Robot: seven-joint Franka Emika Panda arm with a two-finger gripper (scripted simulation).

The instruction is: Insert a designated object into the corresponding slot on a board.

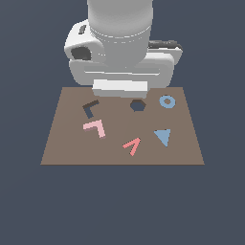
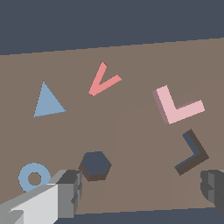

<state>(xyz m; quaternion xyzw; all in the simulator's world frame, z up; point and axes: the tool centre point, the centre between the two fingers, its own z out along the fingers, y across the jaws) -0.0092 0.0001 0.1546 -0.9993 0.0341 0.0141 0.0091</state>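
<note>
The pink L-shaped piece lies flat on the brown board, just beside the dark L-shaped slot but apart from it and turned a different way; the slot is empty, so nothing of the insertion is done yet; the piece must first be picked up, then turned to match and set in. The gripper hangs above the board near the hexagonal hole, its fingers spread wide with nothing between them, well apart from the pink piece. Counted on the board: one pink L, one L slot, one hexagonal hole, one red V-shaped piece, one blue triangle, one blue ring.
</note>
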